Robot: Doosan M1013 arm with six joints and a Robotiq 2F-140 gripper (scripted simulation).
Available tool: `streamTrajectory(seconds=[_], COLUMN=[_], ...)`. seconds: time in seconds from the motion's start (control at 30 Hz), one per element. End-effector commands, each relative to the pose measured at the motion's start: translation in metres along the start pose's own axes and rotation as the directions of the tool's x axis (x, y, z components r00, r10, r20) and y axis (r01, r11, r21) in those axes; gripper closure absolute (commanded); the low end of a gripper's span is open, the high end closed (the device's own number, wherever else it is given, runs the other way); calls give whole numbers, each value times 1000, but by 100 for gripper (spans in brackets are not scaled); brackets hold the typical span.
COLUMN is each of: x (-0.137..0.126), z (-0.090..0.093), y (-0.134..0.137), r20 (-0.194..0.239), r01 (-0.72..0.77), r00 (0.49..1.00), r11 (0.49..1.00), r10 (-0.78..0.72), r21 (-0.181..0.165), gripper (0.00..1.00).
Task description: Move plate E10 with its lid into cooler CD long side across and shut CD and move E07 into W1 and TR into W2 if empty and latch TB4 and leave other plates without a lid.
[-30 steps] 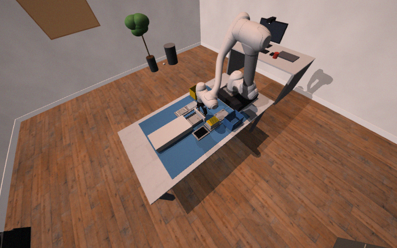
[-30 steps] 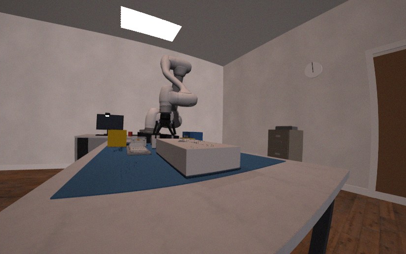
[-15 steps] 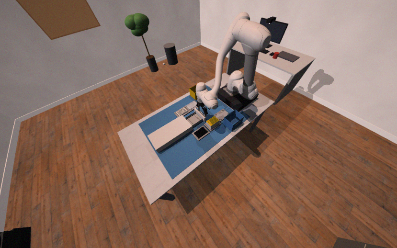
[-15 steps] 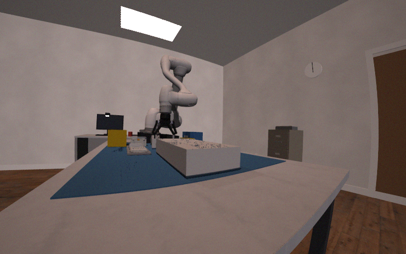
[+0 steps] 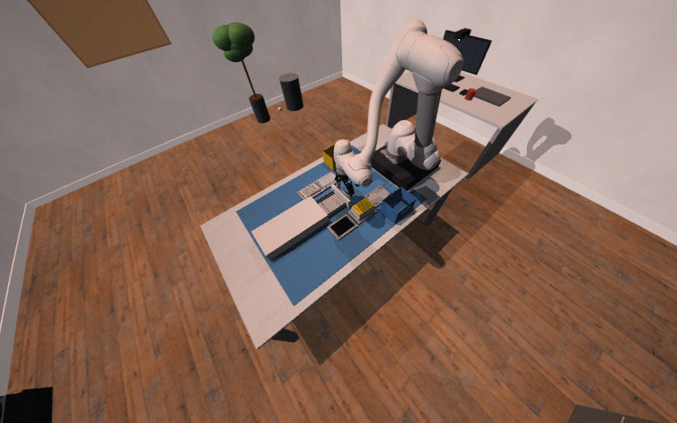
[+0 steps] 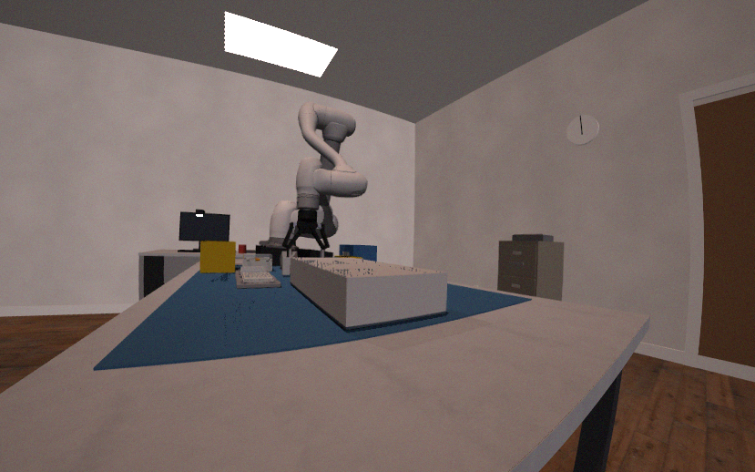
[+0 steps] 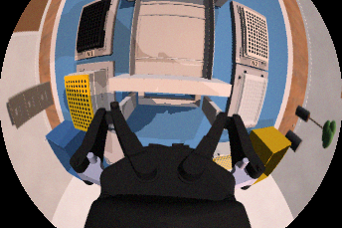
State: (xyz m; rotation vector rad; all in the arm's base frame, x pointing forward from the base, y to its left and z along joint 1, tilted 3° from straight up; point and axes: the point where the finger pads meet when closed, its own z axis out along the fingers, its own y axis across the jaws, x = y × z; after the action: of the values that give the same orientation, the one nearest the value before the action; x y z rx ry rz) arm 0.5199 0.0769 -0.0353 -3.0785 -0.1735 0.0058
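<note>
The cooler CD (image 5: pixel 291 226) stands with its drawer (image 7: pixel 169 38) pulled out toward the arm. Nothing lies inside the drawer; only its pale floor shows. My gripper (image 7: pixel 169 101) hangs just above the drawer's white front panel (image 7: pixel 169 86). Its fingers are spread wide with nothing between them. It also shows in the top view (image 5: pixel 345 184). To the right are a plate with a dotted well pattern (image 7: pixel 253 31) and a white plate (image 7: pixel 247 95) in their nests. The yellow tip rack (image 7: pixel 80 102) sits to the left.
A black-pocketed nest (image 7: pixel 93 28) lies left of the drawer. The yellow bin (image 5: pixel 328 156) stands at the far mat edge and the blue bin (image 5: pixel 398 206) near the arm's base. The drawer's side walls rise on either side below the fingers.
</note>
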Motion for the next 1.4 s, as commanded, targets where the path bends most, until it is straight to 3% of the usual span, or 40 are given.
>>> streamTrajectory(seconds=[0.0, 1.37], x=[0, 0], z=[-5, -52], y=[0, 0], r20=[0, 0], r01=[0, 0], r00=[1000, 1000], r11=[1000, 1000], r10=[0, 0], r21=[0, 0], gripper=[13, 13])
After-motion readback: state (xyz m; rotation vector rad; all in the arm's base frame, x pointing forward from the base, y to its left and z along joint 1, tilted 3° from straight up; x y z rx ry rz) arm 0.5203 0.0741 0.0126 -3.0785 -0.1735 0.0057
